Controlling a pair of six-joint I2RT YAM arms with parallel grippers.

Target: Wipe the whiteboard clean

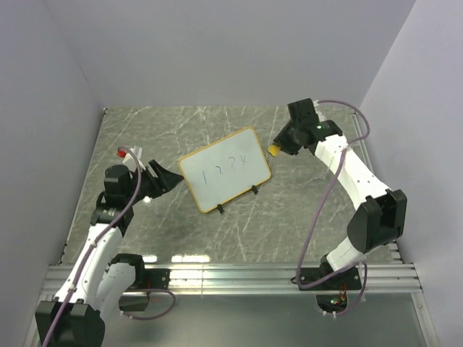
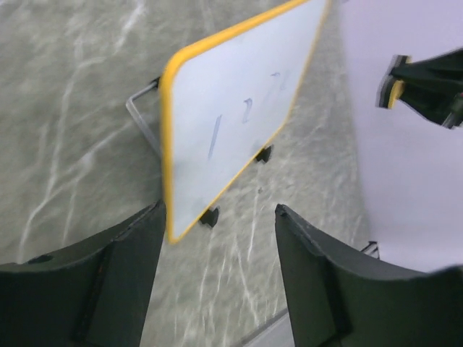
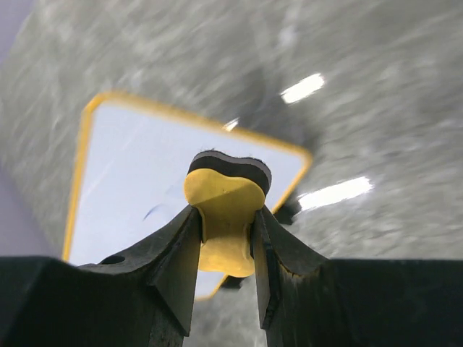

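The whiteboard (image 1: 224, 170), white with a yellow-orange frame and two black feet, lies tilted at the table's middle with dark digits on it. It also shows in the left wrist view (image 2: 231, 108) and the right wrist view (image 3: 145, 181). My right gripper (image 1: 278, 147) is shut on a yellow bone-shaped eraser (image 3: 223, 217) with a black pad, just off the board's right corner and apart from it. My left gripper (image 1: 171, 178) is open and empty, close to the board's left edge, whose corner sits by the left finger (image 2: 108, 282).
Grey walls enclose the marble table (image 1: 289, 217) at the back and sides. A small red-tipped thing (image 1: 121, 152) is fixed to my left wrist. A metal rail (image 1: 239, 278) runs along the near edge. A wire stand (image 2: 141, 119) shows behind the board.
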